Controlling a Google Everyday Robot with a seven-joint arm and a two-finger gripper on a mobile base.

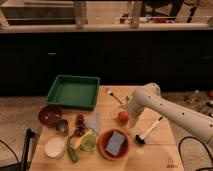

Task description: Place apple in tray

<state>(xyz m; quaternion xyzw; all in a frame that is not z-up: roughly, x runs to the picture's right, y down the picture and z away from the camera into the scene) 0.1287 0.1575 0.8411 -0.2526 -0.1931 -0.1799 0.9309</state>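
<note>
The apple, small and red-orange, lies on the wooden table right of centre. The green tray sits at the table's back left, with nothing in it. My white arm reaches in from the right and bends down at the elbow. The gripper is at the apple's right side, right against it or very close. The apple rests on the table and part of its right side is hidden by the gripper.
A dark red bowl, grapes, a yellow-green fruit, a white cup and an orange bowl holding a blue sponge crowd the front left. A brush lies to the right, a small utensil behind.
</note>
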